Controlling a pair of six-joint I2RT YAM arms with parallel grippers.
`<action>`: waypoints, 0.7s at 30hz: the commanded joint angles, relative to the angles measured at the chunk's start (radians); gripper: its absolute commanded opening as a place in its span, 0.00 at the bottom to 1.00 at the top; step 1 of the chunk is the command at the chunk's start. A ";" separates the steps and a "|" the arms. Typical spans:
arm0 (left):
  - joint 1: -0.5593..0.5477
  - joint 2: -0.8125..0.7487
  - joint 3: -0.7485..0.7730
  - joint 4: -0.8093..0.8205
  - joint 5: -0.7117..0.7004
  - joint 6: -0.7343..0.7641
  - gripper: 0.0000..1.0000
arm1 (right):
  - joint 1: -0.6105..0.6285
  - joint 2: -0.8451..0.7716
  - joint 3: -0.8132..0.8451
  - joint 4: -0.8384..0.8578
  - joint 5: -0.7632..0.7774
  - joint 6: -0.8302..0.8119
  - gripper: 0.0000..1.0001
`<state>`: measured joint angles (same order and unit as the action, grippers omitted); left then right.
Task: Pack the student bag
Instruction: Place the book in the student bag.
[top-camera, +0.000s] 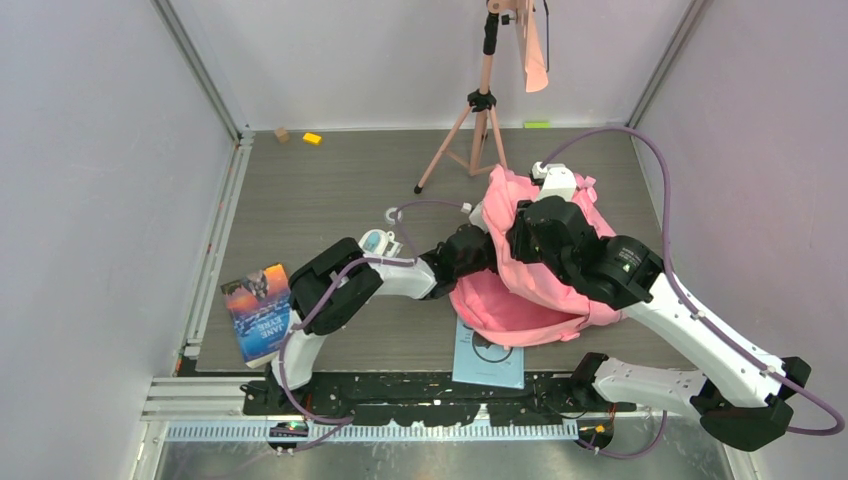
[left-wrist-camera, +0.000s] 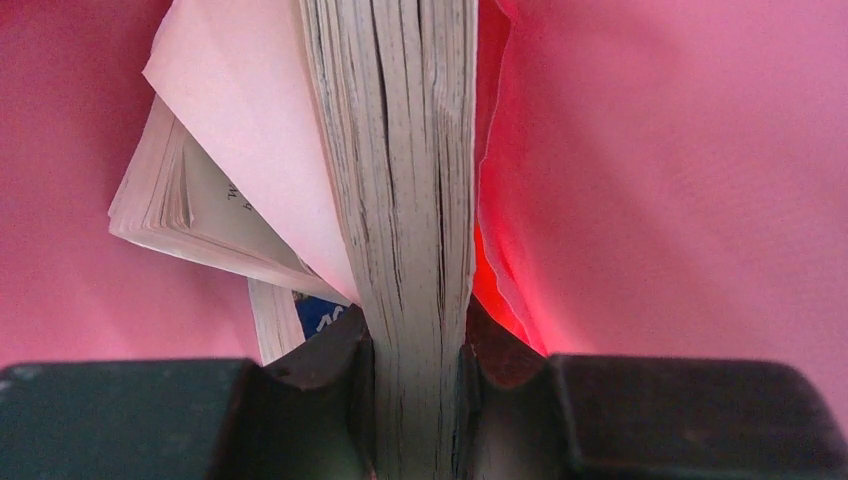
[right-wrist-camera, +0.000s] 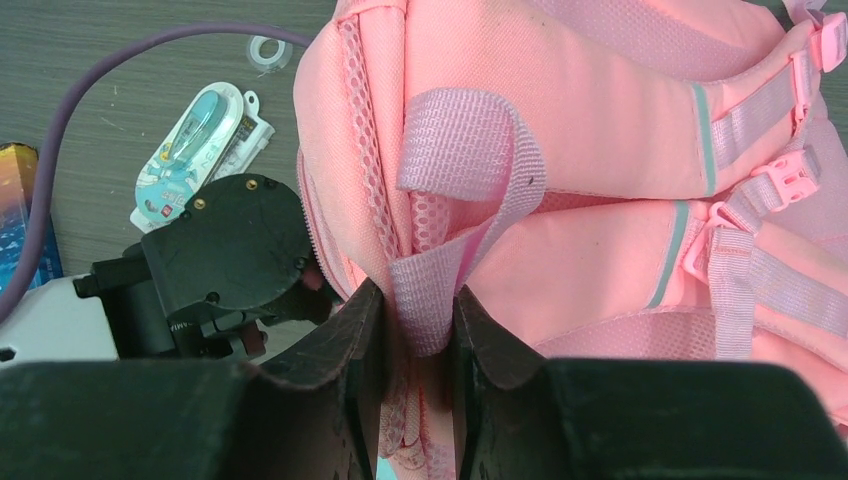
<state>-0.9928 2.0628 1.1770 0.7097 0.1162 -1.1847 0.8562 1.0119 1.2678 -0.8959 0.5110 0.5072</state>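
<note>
The student bag (top-camera: 530, 290) is a bright pink backpack lying on the table at centre right. In the right wrist view my right gripper (right-wrist-camera: 418, 310) is shut on the bag's pale pink webbing handle loop (right-wrist-camera: 465, 140), holding the top of the bag (right-wrist-camera: 600, 120) up. My left arm (top-camera: 400, 275) reaches into the bag from the left. Pink lining (left-wrist-camera: 680, 180) fills the left wrist view, where my left gripper (left-wrist-camera: 415, 340) is shut on a thick book (left-wrist-camera: 400, 150), seen by its page edges. A second book's fanned pages (left-wrist-camera: 170, 210) lie to its left inside the bag.
A book with a blue and orange cover (top-camera: 260, 312) lies at the table's left front. A light blue booklet (top-camera: 488, 355) sticks out under the bag's near edge. A correction tape pack (top-camera: 378, 241) and a tape ring (top-camera: 391, 213) sit by my left arm. A tripod (top-camera: 478, 120) stands behind.
</note>
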 joint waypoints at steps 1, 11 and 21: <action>-0.021 0.012 0.075 -0.065 -0.132 0.097 0.15 | 0.007 -0.046 0.019 0.193 0.024 0.013 0.00; -0.022 -0.103 -0.014 -0.221 -0.204 0.215 0.74 | 0.007 -0.081 0.003 0.194 0.046 0.004 0.00; -0.026 -0.213 -0.104 -0.307 -0.231 0.255 0.89 | 0.007 -0.081 -0.007 0.206 0.027 0.013 0.00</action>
<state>-1.0126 1.9186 1.0992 0.4301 -0.0746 -0.9718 0.8562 0.9661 1.2346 -0.8734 0.5213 0.5018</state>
